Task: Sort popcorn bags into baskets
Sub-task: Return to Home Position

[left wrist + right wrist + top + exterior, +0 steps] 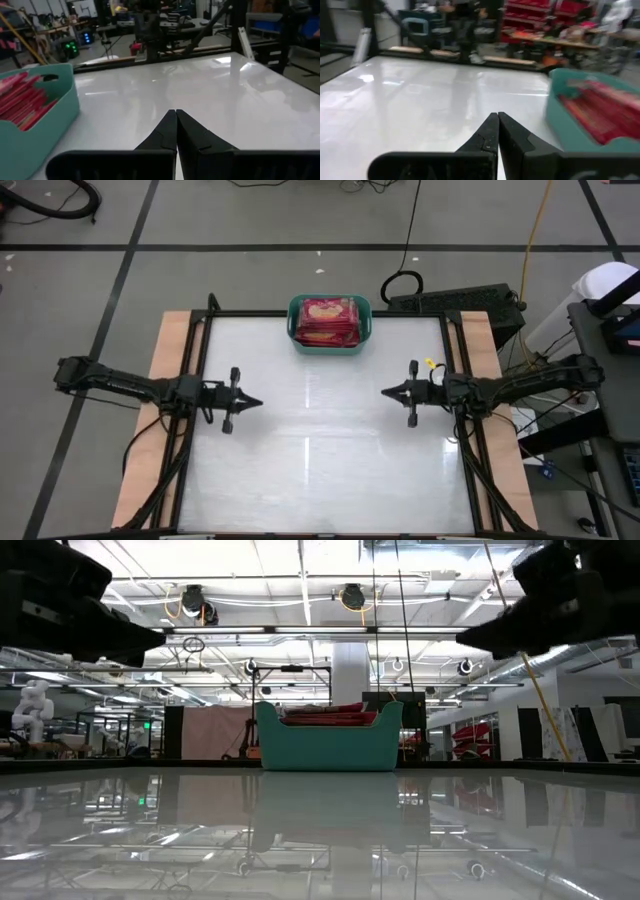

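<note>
— Where are the flat red popcorn packets (328,320)?
— We see them piled in the teal-green plastic tub (330,349) at the table's (320,460) far edge. Our left gripper (258,402) and right gripper (385,391) hang pinched together, empty.

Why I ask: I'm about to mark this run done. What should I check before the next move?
1. All popcorn bags in the teal basket: ok. The high view shows none loose on the table.
2. Left gripper empty: ok. Its fingers are shut with nothing between them.
3. Right gripper empty: ok. It is shut in the same way.
4. Both grippers clear of the basket: ok. They hang over mid-table, well apart from it.
5. Stack sits safely inside the basket: cannot tell. In the low view red packets show above the dip in the rim, below its raised ends.
</note>
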Controlling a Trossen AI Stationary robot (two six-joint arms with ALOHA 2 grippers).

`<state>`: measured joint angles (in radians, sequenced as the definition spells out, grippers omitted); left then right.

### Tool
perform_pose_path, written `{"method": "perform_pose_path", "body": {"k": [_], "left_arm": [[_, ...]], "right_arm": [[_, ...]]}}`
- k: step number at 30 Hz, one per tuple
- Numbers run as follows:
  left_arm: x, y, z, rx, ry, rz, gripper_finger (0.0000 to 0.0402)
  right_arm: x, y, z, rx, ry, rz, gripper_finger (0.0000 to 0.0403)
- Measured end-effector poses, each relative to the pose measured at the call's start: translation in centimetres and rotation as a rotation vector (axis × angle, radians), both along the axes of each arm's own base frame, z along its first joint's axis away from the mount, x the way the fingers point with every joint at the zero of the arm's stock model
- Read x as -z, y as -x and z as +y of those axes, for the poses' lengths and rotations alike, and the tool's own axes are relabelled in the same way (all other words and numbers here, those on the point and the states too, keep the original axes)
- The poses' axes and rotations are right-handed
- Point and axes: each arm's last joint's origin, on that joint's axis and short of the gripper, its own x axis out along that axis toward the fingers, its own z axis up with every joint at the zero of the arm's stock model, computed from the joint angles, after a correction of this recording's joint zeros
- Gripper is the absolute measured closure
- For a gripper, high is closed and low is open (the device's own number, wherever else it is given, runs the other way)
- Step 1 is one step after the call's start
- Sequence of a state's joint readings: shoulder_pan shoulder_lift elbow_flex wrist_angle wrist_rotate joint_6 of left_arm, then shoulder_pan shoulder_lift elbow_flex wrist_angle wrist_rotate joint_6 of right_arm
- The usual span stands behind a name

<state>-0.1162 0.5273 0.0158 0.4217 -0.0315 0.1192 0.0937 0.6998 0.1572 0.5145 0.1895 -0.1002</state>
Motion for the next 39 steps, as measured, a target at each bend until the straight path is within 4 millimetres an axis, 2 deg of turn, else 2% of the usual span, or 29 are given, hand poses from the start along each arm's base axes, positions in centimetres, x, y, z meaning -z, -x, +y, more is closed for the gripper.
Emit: {"method": "perform_pose_path", "body": {"k": [4,7,12,19,32,39], "left_arm": [[0.3,0.3,0.1,-0.02,-0.017,0.014,0.0401],[0.5,0.4,0.1,-0.028,-0.03,0.039,0.0401],[0.5,0.6,0.3,-0.062,-0.034,0.04,0.0401],[-0.4,1.2,0.4,-0.061,-0.043,-0.048,0.0401],[-0.7,2.8,0.6,-0.082,-0.01,-0.085,0.0401],[-1.1,3.4,0.6,-0.071,-0.038,-0.135,0.0401]], "right_arm": [[1.7,0.7,0.1,-0.04,-0.012,0.011,0.0403],[1.2,0.7,0.1,-0.062,-0.023,-0.076,0.0403],[1.6,0.8,0.1,-0.065,0.006,-0.029,0.0403],[0.9,1.4,0.0,-0.063,0.002,-0.075,0.0403],[-0.1,3.6,0.0,-0.11,0.102,-0.149,0.0403],[0.2,4.6,0.0,-0.163,0.121,-0.132,0.0403]]}}
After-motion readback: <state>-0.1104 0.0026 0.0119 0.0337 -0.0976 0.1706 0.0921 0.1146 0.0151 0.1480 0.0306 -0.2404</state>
